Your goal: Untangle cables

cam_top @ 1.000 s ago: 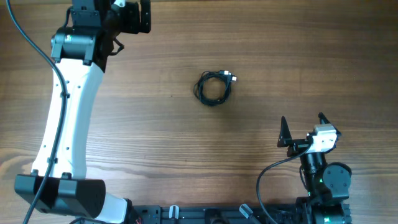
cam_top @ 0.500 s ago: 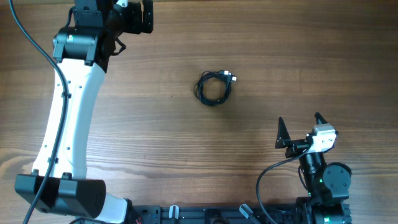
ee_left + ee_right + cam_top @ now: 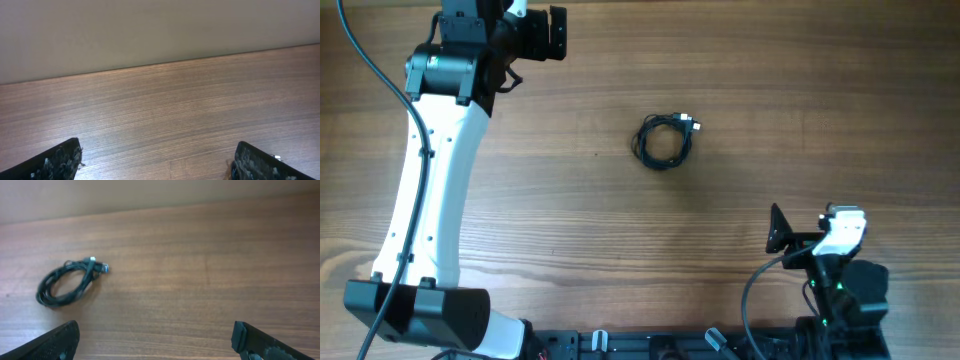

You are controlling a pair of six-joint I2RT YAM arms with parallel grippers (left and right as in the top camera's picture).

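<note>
1. Left arm [image 3: 425, 190]: its white link runs from the base at the lower left of the overhead frame up to the upper left corner. The dark wrist there turns toward frame right, close to the top edge
2. Left fingers [image 3: 60, 161]: spread wide, with one tip in each lower corner of the left wrist view. Between them is mostly bare wood-grain desk [image 3: 165, 115] and a plain pale wall [image 3: 150, 30] past its far edge. They grip nothing and touch nothing that shows
3. Right arm [image 3: 840, 290]: folded up compactly at the lower right of the overhead frame, with the wrist aimed toward the middle of the desk
4. Right fingers [image 3: 55, 342]: also wide apart, with tips in the two lower corners of the right wrist view. They are empty, with open desk between them
5. Cables [image 3: 665, 141]: thin black wires wound into one small loose coil. It lies flat on the desk just above the centre of the overhead frame
6. Plug ends stick out at the coil's upper right, and one has a pale tip
7. In the right wrist view the coil sits at left of centre, ahead of the fingers and well apart from them. Part of it shows at the lower right of the left wrist view, by the right-hand finger
</note>
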